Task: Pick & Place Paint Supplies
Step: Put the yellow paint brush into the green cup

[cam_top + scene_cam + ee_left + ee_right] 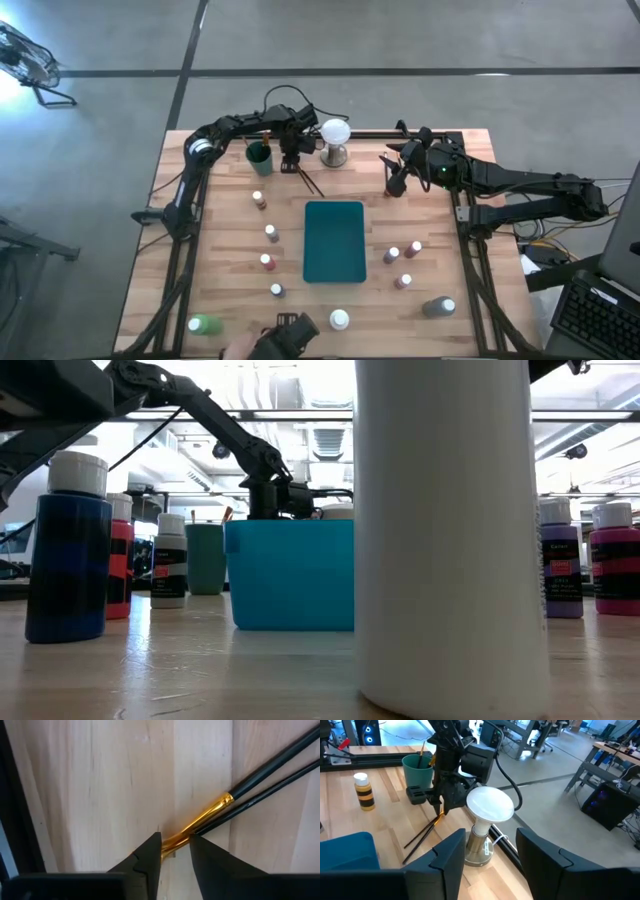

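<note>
Desk [230,250]: pale wood planks, grey floor beyond.
Left gripper [175,851]: at far edge, fingers [147,857] partly apart, straddling gold ferrule of brushes [260,780]; grip not clear.
Brushes: two, lying on desk beside green cup [259,156].
Right gripper [487,860]: held above desk near white ball lamp [487,807], fingers apart, empty.
Bottles [271,233]: scattered either side of teal tray [334,240].

Green cup [259,155] and white ball lamp [334,140] flank the left claw [291,165] closely; open counter [230,235] lies between bottle rows and teal tray [334,241].
</note>
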`<state>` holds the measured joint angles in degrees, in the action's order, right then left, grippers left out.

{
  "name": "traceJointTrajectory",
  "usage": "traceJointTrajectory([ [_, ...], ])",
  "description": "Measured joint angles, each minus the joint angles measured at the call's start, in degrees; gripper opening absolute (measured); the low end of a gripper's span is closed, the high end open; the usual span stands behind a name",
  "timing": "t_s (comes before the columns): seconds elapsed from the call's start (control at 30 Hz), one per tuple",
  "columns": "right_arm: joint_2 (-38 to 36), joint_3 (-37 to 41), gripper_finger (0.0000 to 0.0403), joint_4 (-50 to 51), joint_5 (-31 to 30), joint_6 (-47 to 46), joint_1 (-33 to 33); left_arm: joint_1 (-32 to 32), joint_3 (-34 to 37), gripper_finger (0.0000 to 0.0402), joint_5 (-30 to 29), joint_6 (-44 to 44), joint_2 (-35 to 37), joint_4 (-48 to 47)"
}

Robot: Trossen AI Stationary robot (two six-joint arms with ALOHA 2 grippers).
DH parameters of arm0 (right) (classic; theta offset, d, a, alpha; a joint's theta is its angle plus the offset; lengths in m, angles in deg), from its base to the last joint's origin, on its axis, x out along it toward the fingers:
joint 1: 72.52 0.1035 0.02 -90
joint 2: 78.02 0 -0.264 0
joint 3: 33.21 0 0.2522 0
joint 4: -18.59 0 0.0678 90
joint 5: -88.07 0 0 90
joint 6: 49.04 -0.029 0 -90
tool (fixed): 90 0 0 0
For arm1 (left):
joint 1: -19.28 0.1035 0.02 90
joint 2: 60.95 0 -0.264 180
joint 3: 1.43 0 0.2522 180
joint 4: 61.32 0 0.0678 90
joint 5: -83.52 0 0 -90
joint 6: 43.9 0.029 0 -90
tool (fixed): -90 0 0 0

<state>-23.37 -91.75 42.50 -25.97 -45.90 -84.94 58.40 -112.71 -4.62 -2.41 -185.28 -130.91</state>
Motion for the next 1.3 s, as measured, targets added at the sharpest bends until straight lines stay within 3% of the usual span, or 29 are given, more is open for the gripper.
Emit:
traceJointTrajectory([
  [0.33,0.00,0.00,0.0191,-0.02,-0.01,-0.13,0.00,-0.11,0.02,0.0007,-0.02,0.90,0.01,-0.22],
  [0.6,0.00,0.00,0.0198,-0.02,-0.01,-0.13,0.02,-0.24,-0.84,0.0003,-0.43,1.01,-0.13,-0.60],
  [1.03,0.00,0.00,0.0169,0.02,-0.01,-0.02,0.02,-1.07,-3.24,0.0001,-1.75,3.07,0.39,-0.83],
  [1.3,0.00,0.00,0.0183,0.09,-0.01,-0.15,0.02,-1.10,-3.54,0.0001,-2.38,3.09,0.50,-2.23],
])
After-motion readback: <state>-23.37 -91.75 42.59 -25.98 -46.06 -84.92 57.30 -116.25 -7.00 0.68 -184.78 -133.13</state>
